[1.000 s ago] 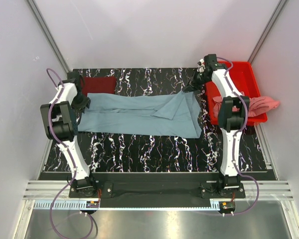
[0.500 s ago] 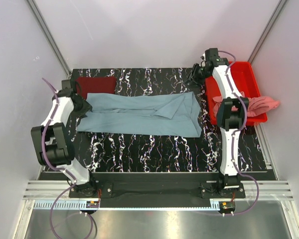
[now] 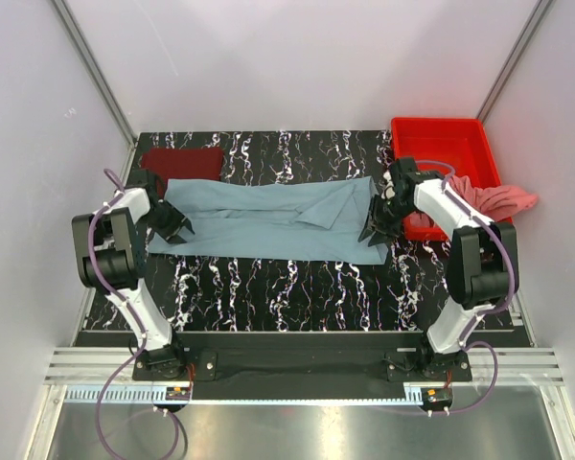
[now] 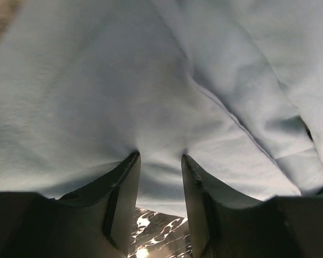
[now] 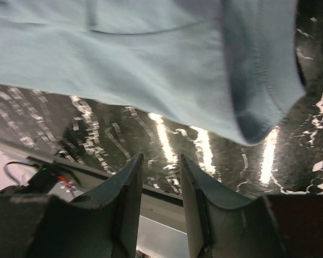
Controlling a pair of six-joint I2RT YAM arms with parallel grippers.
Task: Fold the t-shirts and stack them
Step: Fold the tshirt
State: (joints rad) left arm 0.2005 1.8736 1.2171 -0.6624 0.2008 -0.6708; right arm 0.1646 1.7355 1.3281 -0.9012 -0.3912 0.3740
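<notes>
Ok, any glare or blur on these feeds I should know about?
Right wrist view: glare streaks on the glossy table, grey-blue shirt slightly blurred. Left wrist view: that shirt fills the frame, soft focus. Top external view: sharp, evenly lit.

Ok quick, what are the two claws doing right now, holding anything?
Left gripper: open, tips at the grey-blue t-shirt edge, not clamped.
Right gripper: open, holding nothing, just off the same shirt.
</notes>
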